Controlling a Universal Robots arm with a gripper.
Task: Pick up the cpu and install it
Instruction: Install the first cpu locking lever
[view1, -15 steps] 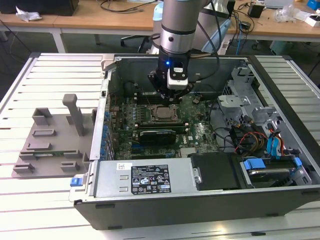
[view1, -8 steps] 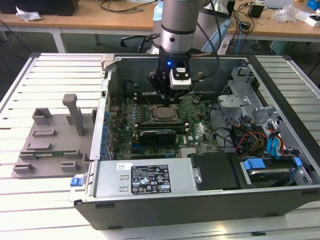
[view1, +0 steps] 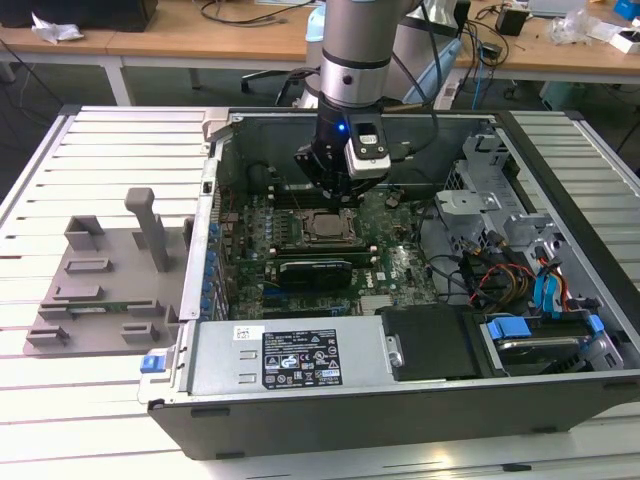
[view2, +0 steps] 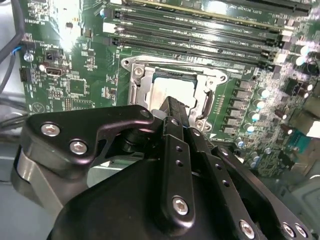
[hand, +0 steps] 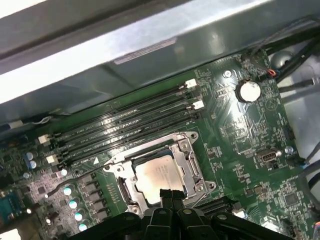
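Note:
The cpu (view1: 325, 226), a small silver-grey square chip, lies flat inside the metal socket frame (hand: 187, 150) on the green motherboard in the open computer case (view1: 400, 410). In both wrist views the cpu (view2: 167, 90) (hand: 160, 175) sits level within the frame (view2: 132, 85). My gripper (view1: 335, 198) hangs straight over the socket. Its black fingertips (hand: 166, 194) are pressed together with nothing between them, held above the chip. They do not touch it. The gripper (view2: 175, 104) body hides part of the socket.
Memory slots (hand: 130, 125) run just beyond the socket. A long black card (view1: 315, 270) lies beside it, with a power supply (view1: 290, 355) in front of that. Cables and drive bays (view1: 520, 290) crowd the exterior view's right. A grey fixture (view1: 100, 280) sits outside the case on the left.

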